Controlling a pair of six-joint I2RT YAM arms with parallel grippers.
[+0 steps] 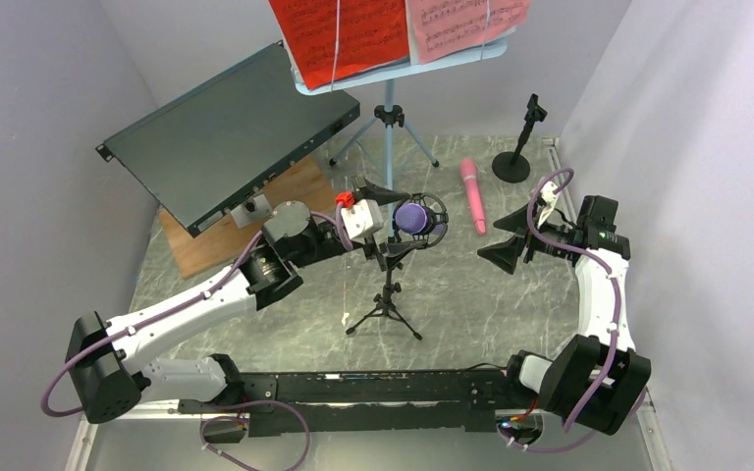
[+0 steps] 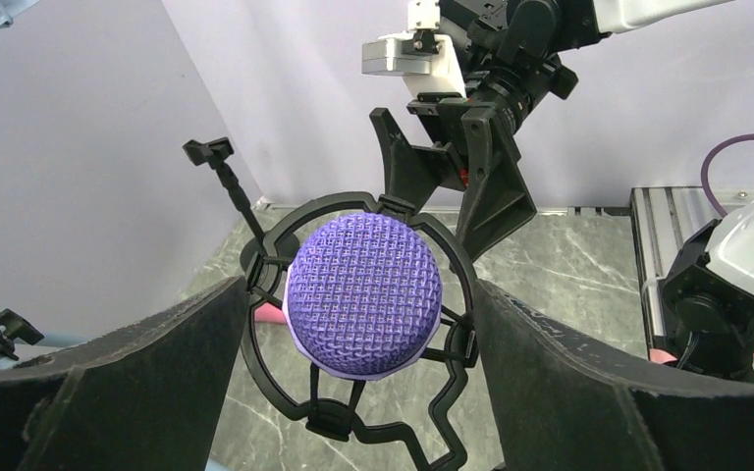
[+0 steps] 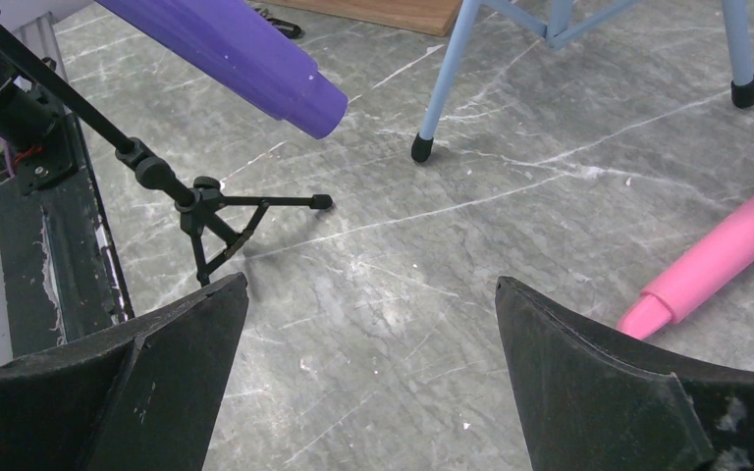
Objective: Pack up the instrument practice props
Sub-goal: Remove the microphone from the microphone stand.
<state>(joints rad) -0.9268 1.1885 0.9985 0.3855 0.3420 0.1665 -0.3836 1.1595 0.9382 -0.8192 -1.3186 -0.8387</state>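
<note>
- The left arm stretched low and slantwise from the near-left corner of the counter point(image 1: 471, 314) to the purple microphone point(image 1: 414, 217), its wrist about level.
- The left gripper point(image 1: 393, 220) straddled the microphone's mesh head. Its jaws stood apart, one finger on each side of the black shock ring point(image 2: 334, 199) around the mesh, and nothing was clamped.
- The step in hand looked like taking the purple microphone off its small tripod stand point(image 1: 385, 312), which stood directly beneath it.
- To do that well, the jaws should stay centred on the head and close gently and squarely. The lift should follow the microphone's own axis, because the stand looked light enough to tip or come along.
- The pink microphone point(image 1: 472, 194) lay flat on the counter just right of the purple microphone and a little farther back, apart from it.
- The right gripper point(image 1: 496, 238) hung to the right of the purple microphone and faced it. Its jaws were wide apart over bare counter, with nothing between them.
- The right arm was folded upright at the counter's right edge, placed where it could steady the stand if needed.
</note>
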